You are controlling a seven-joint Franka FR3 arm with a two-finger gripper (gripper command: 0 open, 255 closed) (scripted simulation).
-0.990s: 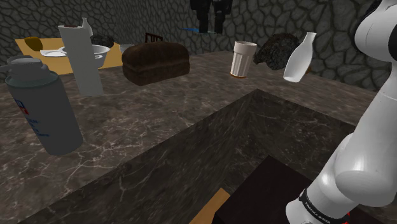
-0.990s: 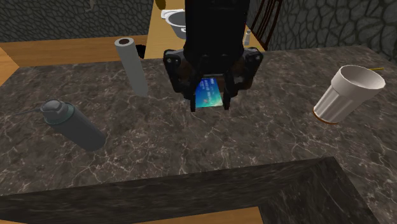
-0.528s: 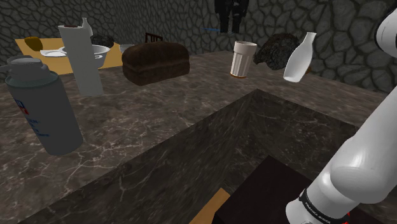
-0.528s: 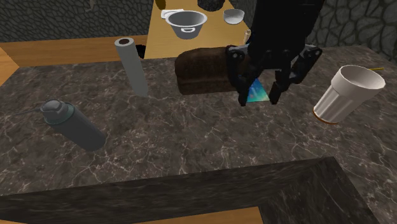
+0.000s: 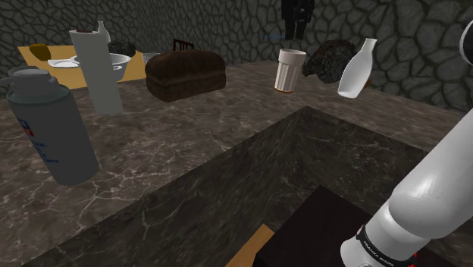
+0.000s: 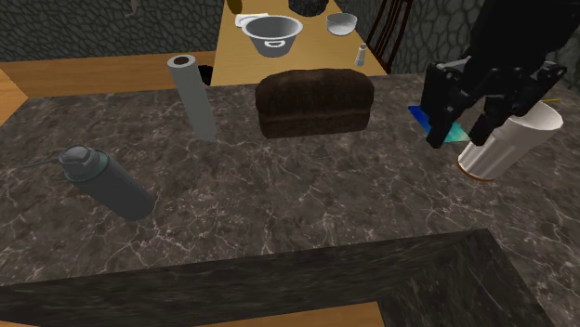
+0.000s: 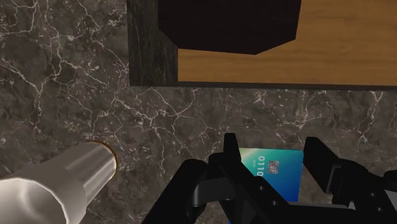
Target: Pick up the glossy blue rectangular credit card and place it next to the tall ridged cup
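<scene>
The black pincer [image 6: 459,137], clamped on the glossy blue rectangular card [image 6: 423,115], has swung across the dark marbled worktop [image 6: 279,204], from in front of the dark brown loaf [image 6: 314,102] to just beside the tall ridged off-white cup [image 6: 507,149]. The card hangs above the worktop, not yet set down. The carry looks nearly done. Lowering and releasing beside the cup likely comes next, without knocking it.

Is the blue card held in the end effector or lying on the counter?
Held. The end effector clasps the blue card above the counter, beside the ridged cup.
</scene>
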